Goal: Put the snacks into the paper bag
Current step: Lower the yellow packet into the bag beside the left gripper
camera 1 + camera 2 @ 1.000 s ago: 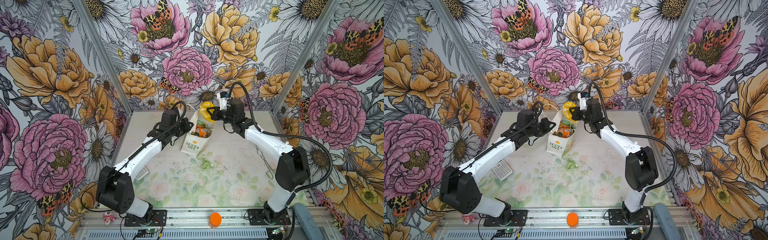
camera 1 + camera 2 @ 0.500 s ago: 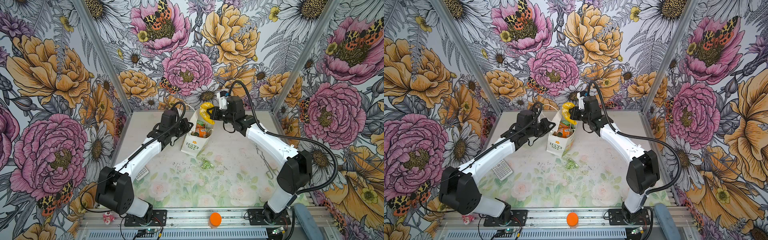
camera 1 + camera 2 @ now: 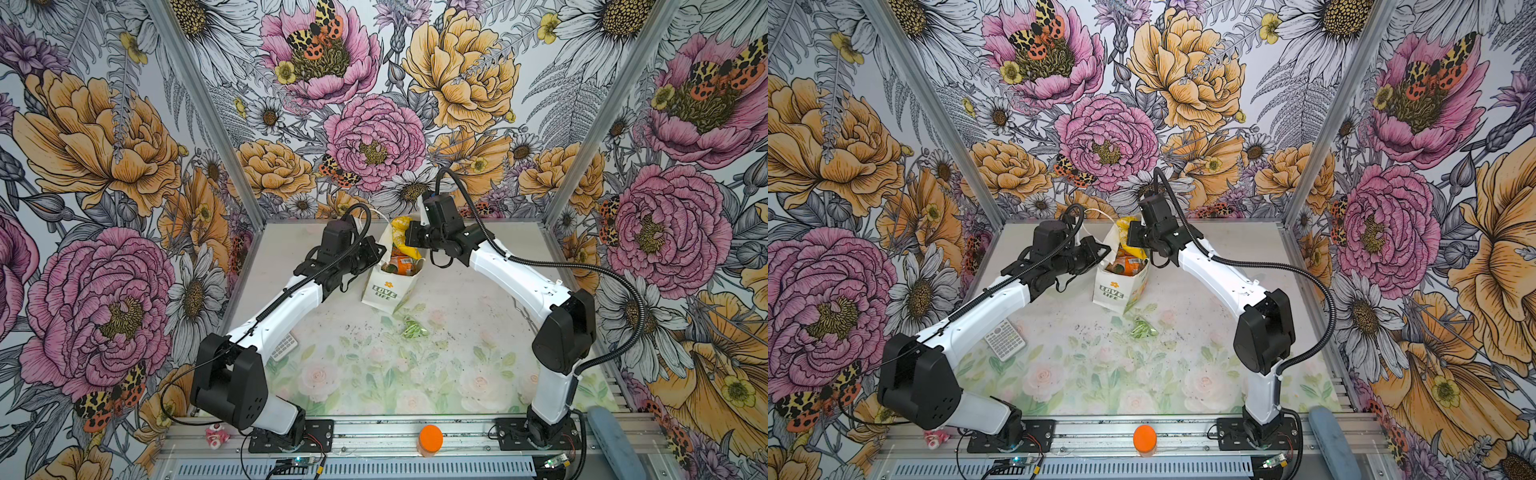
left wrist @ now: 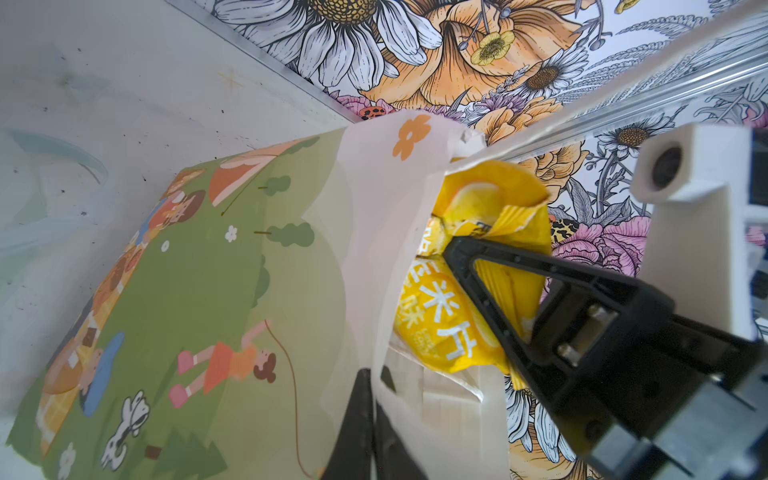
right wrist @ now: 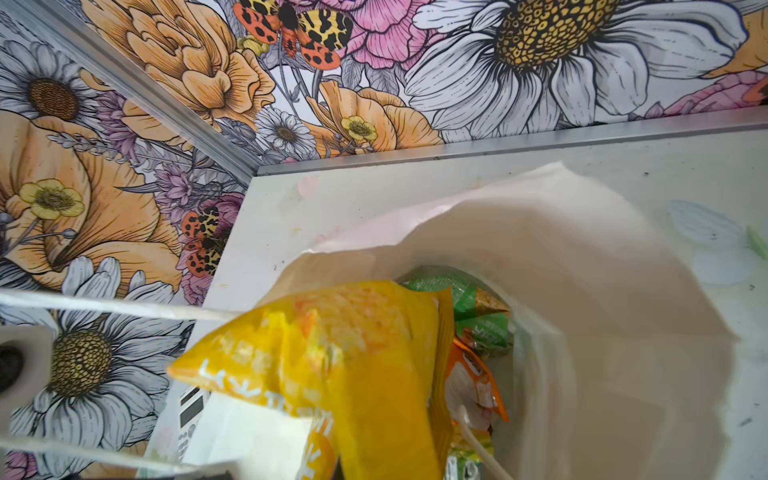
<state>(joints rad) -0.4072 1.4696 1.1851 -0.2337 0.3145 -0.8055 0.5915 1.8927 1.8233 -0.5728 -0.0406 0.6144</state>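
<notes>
At the mouth of the white paper bag [image 3: 386, 291] | right gripper [image 4: 455, 251] pinches crinkly yellow snack packet [image 4: 440, 328], lower end inside | left gripper [image 4: 372, 399] pinches bag rim | advice: push deeper, then release.

The white paper bag [image 3: 388, 291], printed with a green "LOVE LIFE", stands open at my 12 o'clock, leaning slightly. My right pincer [image 3: 408, 240] grips the yellow packet [image 3: 401, 232] upright in its mouth. An orange packet [image 3: 401, 264] lies inside. A small pale green packet [image 3: 413, 330] lies outside, at the bag's 5 o'clock.
</notes>
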